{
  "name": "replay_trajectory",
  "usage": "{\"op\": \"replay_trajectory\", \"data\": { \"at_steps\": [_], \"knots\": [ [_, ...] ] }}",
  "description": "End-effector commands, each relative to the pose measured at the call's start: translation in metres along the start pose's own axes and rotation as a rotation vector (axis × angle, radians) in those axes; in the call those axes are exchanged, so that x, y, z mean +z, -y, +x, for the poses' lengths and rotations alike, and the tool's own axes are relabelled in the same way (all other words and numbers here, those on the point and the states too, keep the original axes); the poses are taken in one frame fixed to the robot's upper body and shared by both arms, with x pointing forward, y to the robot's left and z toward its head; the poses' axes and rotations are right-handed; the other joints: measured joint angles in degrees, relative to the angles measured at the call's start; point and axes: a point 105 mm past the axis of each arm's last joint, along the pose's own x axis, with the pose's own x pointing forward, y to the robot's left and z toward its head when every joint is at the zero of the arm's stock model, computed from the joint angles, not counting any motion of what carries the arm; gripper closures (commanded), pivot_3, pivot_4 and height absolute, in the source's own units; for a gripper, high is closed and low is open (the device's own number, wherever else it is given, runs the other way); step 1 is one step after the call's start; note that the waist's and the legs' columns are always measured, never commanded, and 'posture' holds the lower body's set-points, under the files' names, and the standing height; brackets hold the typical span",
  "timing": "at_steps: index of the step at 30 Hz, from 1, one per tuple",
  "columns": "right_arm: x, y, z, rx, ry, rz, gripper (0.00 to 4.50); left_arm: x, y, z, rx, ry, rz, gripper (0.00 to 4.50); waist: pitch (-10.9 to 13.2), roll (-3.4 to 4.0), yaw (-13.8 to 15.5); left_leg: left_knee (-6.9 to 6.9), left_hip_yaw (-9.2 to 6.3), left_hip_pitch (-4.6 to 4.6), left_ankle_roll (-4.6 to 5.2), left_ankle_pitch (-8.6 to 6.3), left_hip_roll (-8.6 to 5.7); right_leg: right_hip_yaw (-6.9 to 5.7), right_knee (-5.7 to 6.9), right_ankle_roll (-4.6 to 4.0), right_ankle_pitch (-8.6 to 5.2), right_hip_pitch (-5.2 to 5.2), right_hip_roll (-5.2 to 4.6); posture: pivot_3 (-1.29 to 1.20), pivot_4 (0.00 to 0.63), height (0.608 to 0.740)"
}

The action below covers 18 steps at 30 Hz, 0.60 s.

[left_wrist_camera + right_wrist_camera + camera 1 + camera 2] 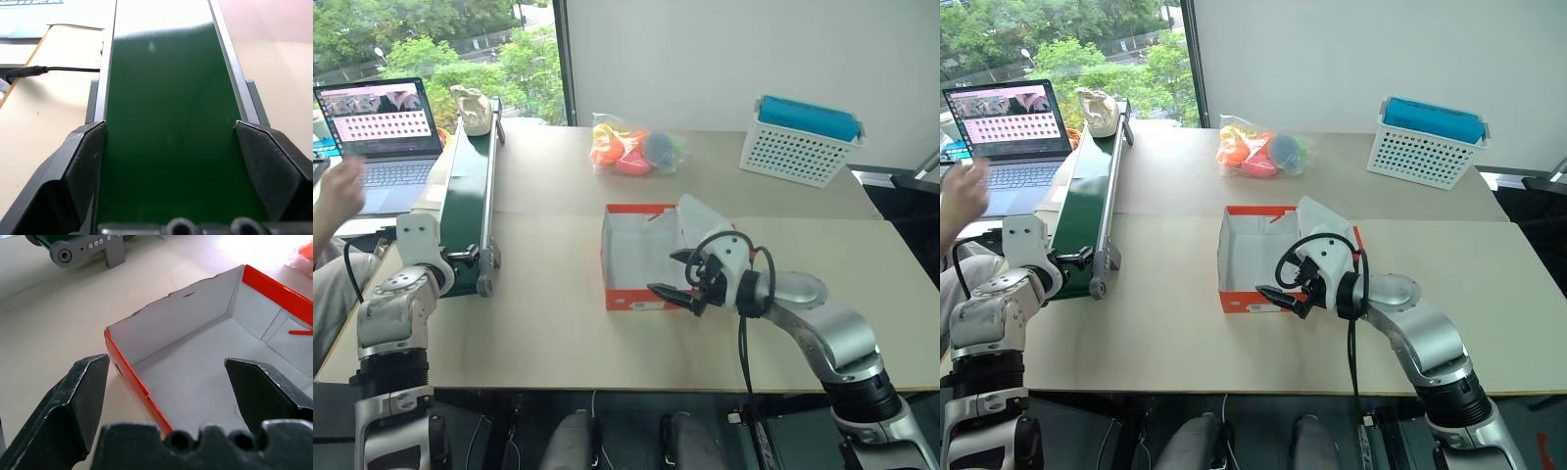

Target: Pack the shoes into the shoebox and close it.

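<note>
One cream-white clog shoe (474, 109) sits at the far end of the green conveyor belt (468, 191), lengthwise beyond the left gripper (168, 142), whose jaws stand wide and empty. Right gripper (680, 274), likewise wide and empty, hovers at the empty red-orange cardboard shoebox (636, 257) beside the belt.

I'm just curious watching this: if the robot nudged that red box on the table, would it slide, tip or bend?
The box looks empty, so it is probably light and would slide on the smooth table. It sits low and wide, so tipping seems unlikely. Its thin cardboard walls, one with a ragged edge, would likely flex if squeezed.
</note>
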Motion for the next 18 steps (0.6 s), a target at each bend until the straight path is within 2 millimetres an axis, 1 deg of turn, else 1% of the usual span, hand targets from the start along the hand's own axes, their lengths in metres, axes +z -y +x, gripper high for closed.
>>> {"op": "replay_trajectory", "data": {
  "at_steps": [1,6,12,15,17,18],
  "knots": [
    [0.001,0.002,-0.002,-0.042,0.003,-0.058,0.05,-0.006,0.007,0.005,-0.008,-0.033,0.005,0.0,0.0,0.0,0.0,-0.01,0.01,0.03,0.0,0.0,0.0,0.01,0.0,0.0,0.0,0.01,0.0,0.0,0.15,0.699],
    [-0.003,0.006,-0.002,-0.089,-0.016,-0.068,0.05,-0.008,0.013,0.007,-0.028,-0.039,0.0,0.0,-0.01,0.01,0.19,-0.02,0.01,0.11,0.0,0.0,0.0,0.02,0.0,-0.01,-0.01,0.09,-0.01,0.0,0.15,0.699],
    [-0.005,0.005,-0.006,-0.096,-0.037,-0.084,0.05,-0.009,0.012,0.01,-0.013,-0.048,0.009,0.0,-0.02,0.03,0.51,-0.02,0.0,0.14,0.0,0.0,0.0,0.02,-0.01,-0.01,-0.01,0.1,-0.02,0.0,0.15,0.699],
    [-0.006,0.006,-0.007,-0.106,-0.041,-0.08,0.05,-0.004,0.01,0.01,0.008,-0.02,0.037,0.0,-0.02,0.03,0.55,-0.02,0.0,0.15,0.0,0.0,0.0,0.02,-0.01,-0.02,-0.02,0.11,-0.02,0.0,0.15,0.699],
    [-0.006,0.007,-0.007,-0.11,-0.039,-0.076,0.05,0.002,0.009,0.01,0.02,0.019,0.076,0.0,-0.02,0.03,0.56,-0.02,0.01,0.15,0.0,0.0,0.0,0.02,-0.02,-0.02,-0.02,0.11,-0.02,0.0,0.15,0.699],
    [-0.006,0.007,-0.007,-0.112,-0.038,-0.074,0.05,0.01,0.009,0.01,0.027,0.067,0.082,0.0,-0.02,0.03,0.55,-0.02,0.01,0.13,0.0,-0.01,0.0,0.02,-0.03,-0.02,-0.02,0.1,-0.02,0.0,0.15,0.699]
  ]
}}
